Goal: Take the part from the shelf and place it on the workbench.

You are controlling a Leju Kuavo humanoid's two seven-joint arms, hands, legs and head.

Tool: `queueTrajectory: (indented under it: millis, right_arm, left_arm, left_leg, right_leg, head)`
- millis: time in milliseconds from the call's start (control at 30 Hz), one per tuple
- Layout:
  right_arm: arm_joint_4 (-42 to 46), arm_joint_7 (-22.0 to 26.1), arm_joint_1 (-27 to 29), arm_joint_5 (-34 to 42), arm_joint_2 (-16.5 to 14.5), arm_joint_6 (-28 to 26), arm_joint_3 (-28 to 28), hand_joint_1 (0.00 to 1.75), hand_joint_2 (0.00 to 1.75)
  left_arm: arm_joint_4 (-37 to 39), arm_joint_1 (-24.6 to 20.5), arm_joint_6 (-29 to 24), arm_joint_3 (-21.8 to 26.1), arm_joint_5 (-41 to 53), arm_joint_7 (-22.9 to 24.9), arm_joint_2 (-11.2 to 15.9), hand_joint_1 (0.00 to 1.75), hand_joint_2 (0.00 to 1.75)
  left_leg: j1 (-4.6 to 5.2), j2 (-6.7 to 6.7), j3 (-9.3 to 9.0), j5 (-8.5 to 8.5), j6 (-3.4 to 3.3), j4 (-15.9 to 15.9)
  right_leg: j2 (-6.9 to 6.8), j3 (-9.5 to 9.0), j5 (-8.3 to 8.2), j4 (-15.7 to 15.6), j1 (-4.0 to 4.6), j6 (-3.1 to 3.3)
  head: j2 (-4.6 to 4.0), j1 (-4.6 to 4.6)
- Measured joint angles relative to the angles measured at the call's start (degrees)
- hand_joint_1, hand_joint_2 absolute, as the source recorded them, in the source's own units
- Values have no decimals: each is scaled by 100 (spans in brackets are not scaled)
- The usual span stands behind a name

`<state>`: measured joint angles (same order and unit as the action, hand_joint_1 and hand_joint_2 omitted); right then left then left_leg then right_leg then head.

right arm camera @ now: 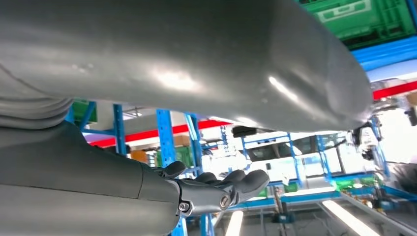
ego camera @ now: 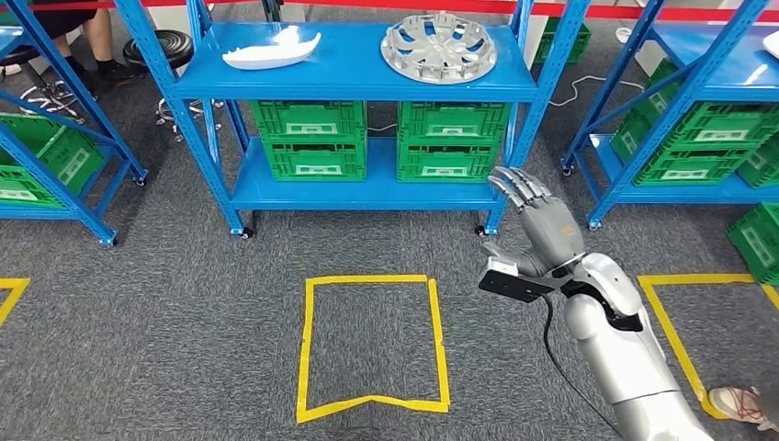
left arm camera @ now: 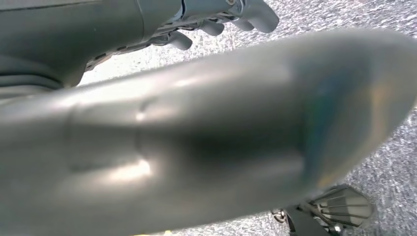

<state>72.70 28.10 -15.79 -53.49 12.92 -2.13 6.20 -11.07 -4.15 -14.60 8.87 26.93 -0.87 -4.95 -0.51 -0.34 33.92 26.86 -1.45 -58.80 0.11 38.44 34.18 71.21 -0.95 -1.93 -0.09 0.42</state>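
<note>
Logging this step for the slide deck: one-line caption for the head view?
Right hand raised, empty, toward the blue shelf holding a white part and a silver wheel cover.

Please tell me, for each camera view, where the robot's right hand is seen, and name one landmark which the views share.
Head view: the right hand is raised at centre right, before the blue shelf, holding nothing.
Right wrist view: the right hand enters from the left edge, fingers apart.
Left wrist view: not in it.
Shared landmark: green crates on the blue shelf.
</note>
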Motion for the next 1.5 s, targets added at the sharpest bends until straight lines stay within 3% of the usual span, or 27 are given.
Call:
queueTrajectory:
  millis: [33,67,100,167,233,333,400,500,533,567,600,667,733,833,900,933,1000,1033,1067,1100,1167,1233,1300,1400,1433,1500]
  right_arm:
    - [-11,-1,14,-1,0,1,1,0,0]
    - [-26,-1,25,-1,0,1,2,0,0]
    - [-37,-2,31,1,0,1,2,0,0]
    - [-48,-9,31,9,0,-8,3,0,0]
    - [-48,-26,43,31,2,-28,4,0,0]
    - [-36,-36,120,61,21,-57,3,0,0]
    - [-13,-18,153,75,34,-69,3,0,0]
    - [0,16,188,87,60,-78,3,0,0]
    - [6,20,212,89,67,-77,2,0,0]
    - [20,19,240,91,74,-76,-4,0,0]
    - [41,13,269,93,80,-76,-14,0,0]
    - [92,2,308,96,90,-76,-37,0,0]
    - [127,-2,319,99,100,-75,-52,0,0]
    - [166,-4,336,102,119,-74,-75,0,0]
    - [204,-3,344,103,136,-76,-89,0,0]
    - [219,-8,346,103,147,-77,-96,0,0]
    - [227,-16,369,102,162,-77,-108,0,0]
    - [227,-20,393,102,166,-76,-114,0,0]
    - [228,-21,419,102,167,-76,-117,0,0]
    - [231,-23,439,102,167,-76,-121,0,0]
    - [240,-22,466,102,169,-78,-133,0,0]
    - [251,-13,484,98,169,-82,-145,0,0]
    - [260,-2,508,90,168,-91,-155,0,0]
    - [269,15,525,85,168,-107,-187,0,0]
    - [271,17,525,86,168,-111,-203,0,0]
    - [273,20,534,85,168,-115,-225,0,0]
  left_arm:
    - [1,3,0,3,0,0,-1,0,0]
    - [2,8,0,5,1,1,-1,0,0]
    - [3,12,1,8,2,1,-1,0,0]
    - [5,9,2,11,18,3,-1,0,0]
    - [3,-7,5,10,52,11,-2,0,0]
    - [-1,-21,13,9,84,27,-10,0,0]
    - [-4,-27,13,9,89,33,-17,0,0]
    - [-2,-38,20,9,93,42,-40,0,0]
    - [0,-33,25,9,96,50,-45,0,0]
    - [3,-25,34,9,101,58,-48,0,0]
    - [4,-20,45,9,107,66,-49,0,0]
    - [6,-19,62,9,117,70,-49,0,0]
    - [7,-31,69,9,121,69,-51,0,0]
    - [6,-39,74,7,122,70,-61,0,0]
    - [4,-41,75,8,122,69,-70,0,0]
    - [3,-47,76,9,122,69,-74,0,0]
    - [3,-56,76,9,123,68,-74,0,0]
    - [3,-57,77,9,123,68,-76,0,0]
    - [4,-54,76,9,124,67,-79,0,0]
    - [5,-51,77,9,124,62,-82,0,0]
    - [7,-47,76,9,124,40,-86,0,0]
    - [6,-55,76,9,124,17,-86,0,0]
    - [7,-60,77,9,124,9,-85,0,0]
    - [2,-72,76,9,131,11,-84,0,0]
    - [1,-80,76,9,136,14,-84,0,0]
    - [1,-86,78,9,150,20,-86,0,0]
  left_leg:
    - [4,-2,-17,19,-5,-3]
    - [6,-4,-39,42,-3,-7]
    - [5,-6,-67,69,5,-13]
    - [15,-10,-127,134,44,-31]
    - [34,-17,-158,191,106,-39]
    - [33,-9,-181,229,207,-16]
    - [31,4,-108,344,273,-200]
    - [18,8,459,779,337,-1245]
    - [15,8,642,834,344,-1531]
    - [15,8,728,772,344,-1615]
    - [15,8,699,600,335,-1471]
    - [20,7,400,154,296,-736]
    - [33,5,137,-50,241,-165]
    - [48,1,66,-34,139,-39]
    - [31,3,13,-36,60,14]
    - [19,6,-16,-34,28,38]
    - [19,7,-42,-6,-8,44]
    - [19,7,-51,11,-13,40]
    - [19,5,-64,33,-10,32]
    - [16,3,-84,59,0,20]
    - [6,0,-136,128,40,-12]
    - [20,-6,-161,192,107,-47]
    - [35,-8,-172,219,176,-41]
    - [20,3,-159,306,276,-132]
    - [14,5,-65,408,304,-333]
    - [8,7,326,699,340,-1052]
  right_leg:
    - [0,184,-2,231,-1,-2]
    - [0,279,-107,270,-3,1]
    - [-1,259,-310,88,-4,9]
    - [-6,-6,-744,-644,3,44]
    - [-4,-221,-879,-1133,29,96]
    - [11,-274,-830,-1213,46,193]
    - [15,-327,-818,-1241,18,268]
    - [13,-391,-766,-1248,19,344]
    - [14,-410,-746,-1245,24,351]
    - [19,-434,-723,-1243,27,350]
    - [24,-468,-698,-1242,27,343]
    - [31,-550,-641,-1239,32,311]
    - [36,-592,-589,-1231,51,255]
    - [39,-606,-561,-1254,54,152]
    - [31,-549,-462,-1103,42,87]
    - [26,-431,-346,-861,36,60]
    - [20,-18,-58,-112,26,20]
    - [19,186,17,205,20,4]
    - [18,304,-17,337,14,-6]
    - [16,304,-167,232,5,-12]
    - [4,18,-611,-491,-15,-10]
    - [1,-255,-808,-1075,0,34]
    - [14,-309,-771,-1175,33,114]
    - [22,-358,-757,-1205,15,234]
    - [17,-388,-748,-1218,3,271]
    - [5,-428,-712,-1222,3,324]
  head:
    - [0,0]
    - [0,1]
    - [0,2]
    - [0,2]
    - [0,0]
    - [0,-2]
    - [0,-13]
    - [0,-31]
    - [0,-30]
    - [0,-31]
    - [0,-31]
    - [0,-31]
    - [0,-30]
    - [0,-30]
    - [0,-23]
    - [0,-17]
    - [0,-8]
    - [0,-8]
    - [0,-7]
    - [0,-7]
    - [0,-7]
    - [0,-7]
    - [0,-8]
    - [0,-15]
    - [0,-19]
    - [0,-29]
